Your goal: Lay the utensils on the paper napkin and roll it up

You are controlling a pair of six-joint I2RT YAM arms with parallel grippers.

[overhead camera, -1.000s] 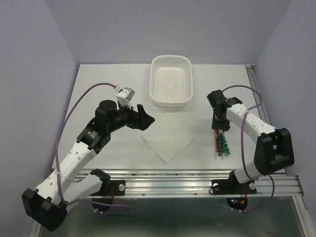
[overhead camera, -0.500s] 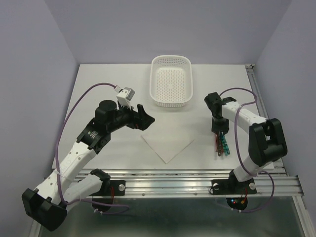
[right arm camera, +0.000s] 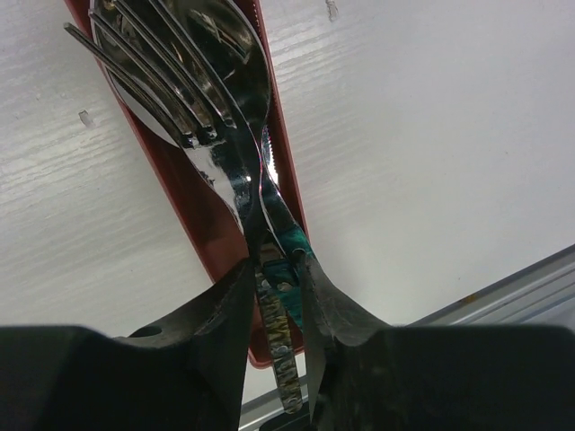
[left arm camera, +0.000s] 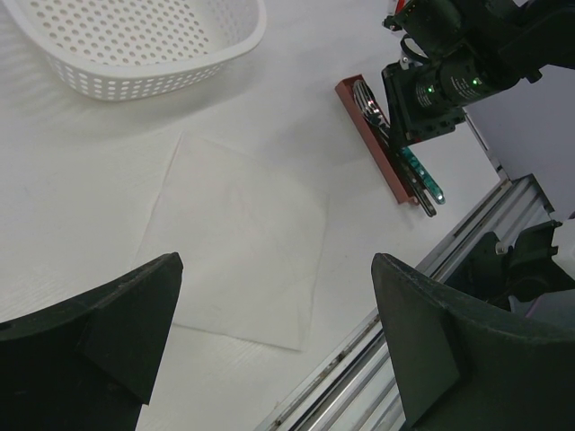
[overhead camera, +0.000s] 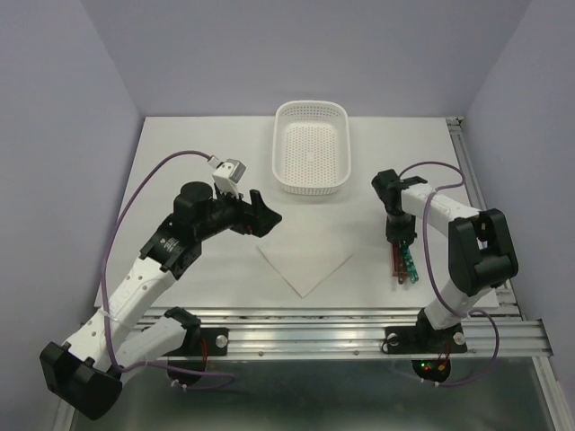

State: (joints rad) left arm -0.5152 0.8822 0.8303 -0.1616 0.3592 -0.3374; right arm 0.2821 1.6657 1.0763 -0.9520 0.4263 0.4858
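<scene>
Pinched by the right gripper [right arm camera: 274, 269], the shiny green-handled metal utensils [right arm camera: 216, 117] are best lifted level together; the left gripper [left arm camera: 278, 287] is spread wide.

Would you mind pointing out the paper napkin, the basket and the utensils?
paper napkin [overhead camera: 304, 262]: top view, middle of the sheet.
basket [overhead camera: 310, 187]: top view, near wall.
utensils [right arm camera: 238, 40]: right wrist view, spoon bowl.

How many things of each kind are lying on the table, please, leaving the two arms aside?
Basket: 1
Paper napkin: 1
Red tray: 1
Fork: 1
Spoon: 1
Knife: 1
Total: 6. A serrated edge among the utensils is the knife's.
</scene>
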